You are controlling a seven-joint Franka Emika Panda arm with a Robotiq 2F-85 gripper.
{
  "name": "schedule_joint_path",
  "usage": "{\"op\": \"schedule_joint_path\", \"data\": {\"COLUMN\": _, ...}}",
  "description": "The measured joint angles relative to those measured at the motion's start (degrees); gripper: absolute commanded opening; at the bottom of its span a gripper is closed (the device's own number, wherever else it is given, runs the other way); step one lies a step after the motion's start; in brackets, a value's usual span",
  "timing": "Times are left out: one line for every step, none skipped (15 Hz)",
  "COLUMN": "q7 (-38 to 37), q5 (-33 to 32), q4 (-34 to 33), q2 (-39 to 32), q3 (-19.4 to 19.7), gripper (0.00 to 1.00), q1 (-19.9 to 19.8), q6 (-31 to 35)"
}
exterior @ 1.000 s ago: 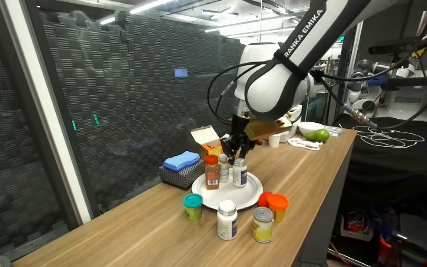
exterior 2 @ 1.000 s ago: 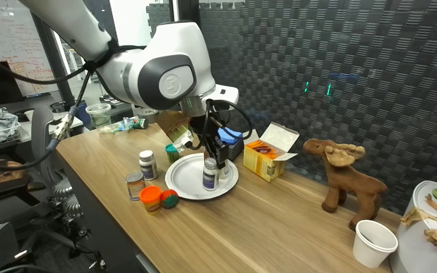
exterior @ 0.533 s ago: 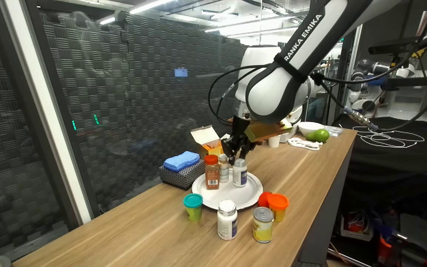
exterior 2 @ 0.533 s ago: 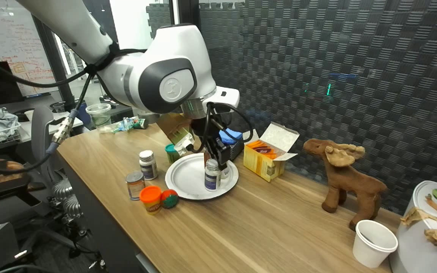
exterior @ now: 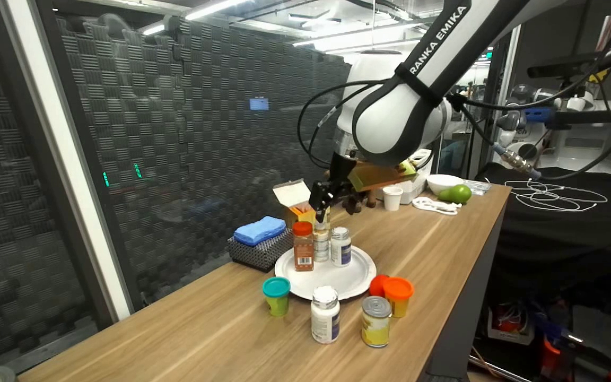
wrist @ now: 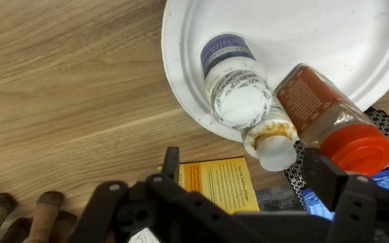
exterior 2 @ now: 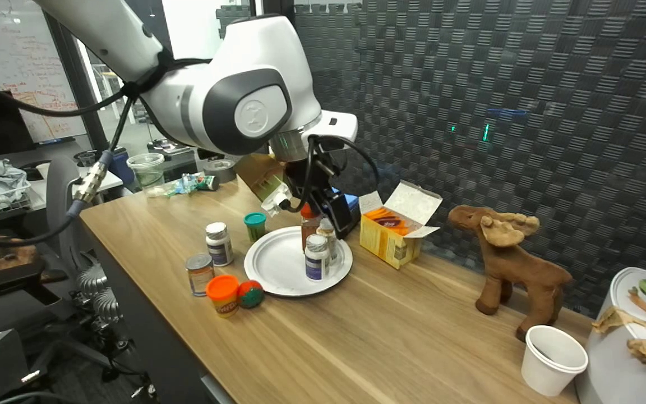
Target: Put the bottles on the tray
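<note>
Wrist view: wood counter, round white tray on it. Gripper hangs above the tray's rim, fingers wide apart, nothing clamped. Red-capped jar upright on tray, near that side of the rim; purple-label bottle likewise. Loose white bottle stands off the tray, near its opposite side, in both exterior views. Slim bottle upright on tray, gripper's side too; touching its neighbours or not, can't tell. Orange-lidded tub and teal-lidded tub: off tray, near it.

My read: three bottles on tray, step is getting clear, then the next one. Lift straight up, fingers wide, before any sideways swing; slim bottle looks easiest to topple. Then come down centred over the loose white bottle, pads on the body, not the cap, and set it gently on the tray's bare part.
</note>
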State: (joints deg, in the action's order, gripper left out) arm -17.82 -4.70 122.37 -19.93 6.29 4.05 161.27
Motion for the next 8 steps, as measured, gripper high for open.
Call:
{"op": "schedule_joint_path", "data": {"q7": 0.0, "q5": 0.1, "q4": 0.2, "q2": 0.8, "q3": -0.1, "gripper": 1.0, "q1": 0.0, "q6": -0.3}}
{"op": "schedule_joint_path", "data": {"q7": 0.0, "q5": 0.3, "q4": 0.5, "q2": 1.9, "q3": -0.4, "gripper": 1.0, "q1": 0.0, "q6": -1.2}}
{"op": "schedule_joint_path", "data": {"q7": 0.0, "q5": 0.7, "q4": 1.0, "q2": 3.3, "q3": -0.8, "gripper": 1.0, "q1": 0.1, "q6": -3.0}}
{"op": "schedule_joint_path", "data": {"q7": 0.0, "q5": 1.0, "q4": 1.5, "q2": 4.9, "q3": -1.2, "gripper": 1.0, "q1": 0.2, "q6": -5.1}}
{"op": "schedule_joint_path", "data": {"q7": -0.2, "q5": 1.0, "q4": 2.0, "q2": 6.9, "q3": -1.7, "gripper": 1.0, "q1": 0.2, "q6": -7.7}}
{"op": "schedule_joint_path", "data": {"q7": -0.6, "q5": 1.0, "q4": 2.7, "q2": 9.0, "q3": -2.2, "gripper": 1.0, "q1": 0.4, "q6": -10.2}}
{"op": "schedule_joint_path", "data": {"q7": -1.3, "q5": 1.0, "q4": 3.4, "q2": 11.1, "q3": -2.6, "gripper": 1.0, "q1": 0.5, "q6": -12.8}}
{"op": "schedule_joint_path", "data": {"q7": -2.1, "q5": 1.0, "q4": 4.2, "q2": 13.2, "q3": -3.0, "gripper": 1.0, "q1": 0.5, "q6": -15.3}}
